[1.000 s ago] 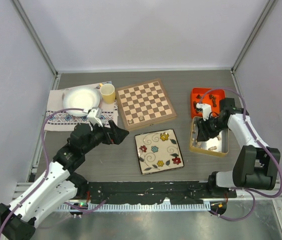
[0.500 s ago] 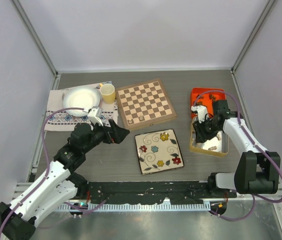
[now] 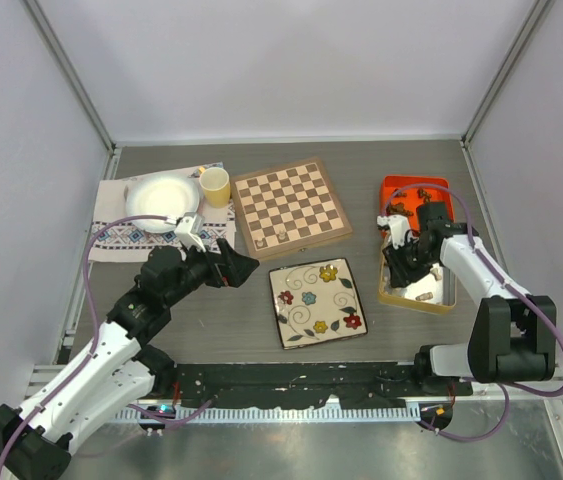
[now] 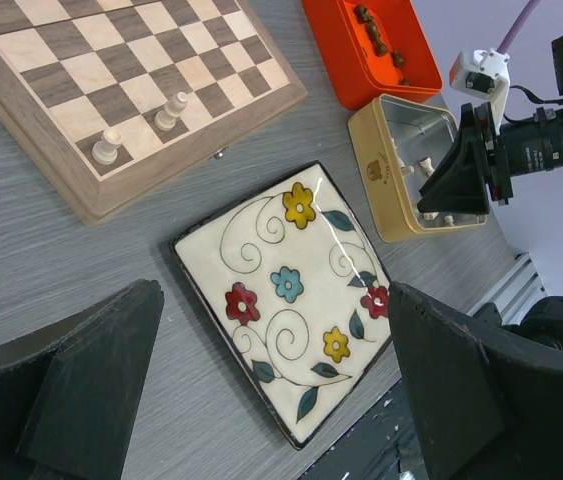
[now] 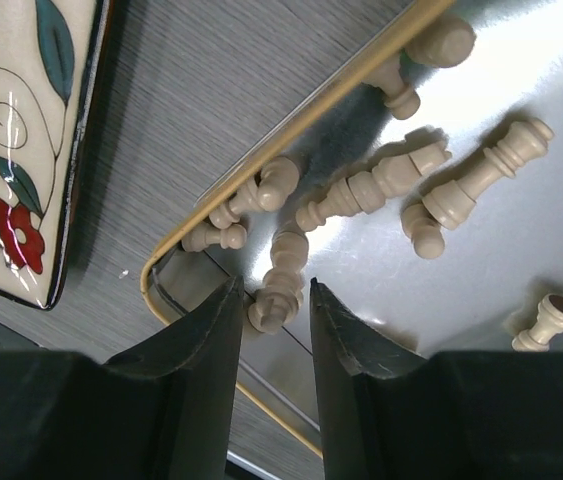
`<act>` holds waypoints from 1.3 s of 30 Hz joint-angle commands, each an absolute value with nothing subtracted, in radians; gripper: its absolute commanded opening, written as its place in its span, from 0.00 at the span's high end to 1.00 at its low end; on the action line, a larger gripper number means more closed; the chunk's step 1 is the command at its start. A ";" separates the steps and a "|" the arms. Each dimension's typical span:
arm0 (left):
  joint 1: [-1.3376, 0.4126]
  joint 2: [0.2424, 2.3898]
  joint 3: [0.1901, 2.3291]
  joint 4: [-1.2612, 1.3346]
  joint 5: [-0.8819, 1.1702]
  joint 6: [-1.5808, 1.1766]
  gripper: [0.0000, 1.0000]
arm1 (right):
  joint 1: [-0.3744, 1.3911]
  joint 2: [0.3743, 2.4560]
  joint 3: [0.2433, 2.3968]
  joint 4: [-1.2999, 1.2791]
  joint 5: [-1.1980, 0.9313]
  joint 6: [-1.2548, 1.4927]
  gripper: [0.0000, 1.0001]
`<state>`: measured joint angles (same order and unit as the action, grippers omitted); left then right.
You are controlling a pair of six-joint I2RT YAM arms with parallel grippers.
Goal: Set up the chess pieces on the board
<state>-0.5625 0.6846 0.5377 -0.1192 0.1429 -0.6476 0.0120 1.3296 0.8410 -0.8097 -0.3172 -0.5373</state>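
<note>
The board lies at the middle back, with two cream chess pieces standing near its front edge. Several more cream pieces lie loose in a gold tin. Dark pieces sit in an orange tin behind it. My right gripper reaches down into the gold tin's near-left corner. Its jaws stand narrowly apart on either side of one lying cream piece, with a thin gap still showing. My left gripper hovers wide open above the table, left of the floral plate, holding nothing.
A square floral plate lies in front of the board, between the two arms. At the back left a white plate and a yellow cup rest on a patterned cloth. The tin's gold rim runs close to my right fingers.
My right gripper has shifted slightly left and lower into the gold tin, and its jaws have narrowed around a cream piece. The left arm has not moved.
</note>
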 commanded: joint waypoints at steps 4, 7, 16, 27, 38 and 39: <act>-0.558 0.658 0.535 -0.075 0.153 -0.647 0.00 | 0.034 1.325 0.841 -0.790 -0.305 -0.525 0.72; -0.558 0.649 0.534 -0.086 0.152 -0.647 0.00 | 0.034 1.333 0.850 -0.802 -0.299 -0.528 0.87; -0.558 0.614 0.534 -0.118 0.138 -0.637 0.00 | 0.034 1.290 0.887 -0.827 -0.219 -0.540 0.96; -0.558 0.591 0.566 -0.179 0.112 -0.582 0.00 | 0.026 1.253 1.008 -0.933 -0.218 -0.583 0.98; -0.558 0.609 0.571 -0.120 0.221 -0.496 0.00 | 0.026 1.269 1.158 -1.002 -0.337 -0.586 0.98; -0.558 0.615 0.566 -0.088 0.254 -0.491 0.00 | 0.026 1.273 1.172 -1.014 -0.363 -0.589 0.98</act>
<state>-0.5625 0.6029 0.5346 -0.1856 0.1574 -0.5449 0.0288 1.2819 1.0920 -0.9749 -0.2756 -0.5739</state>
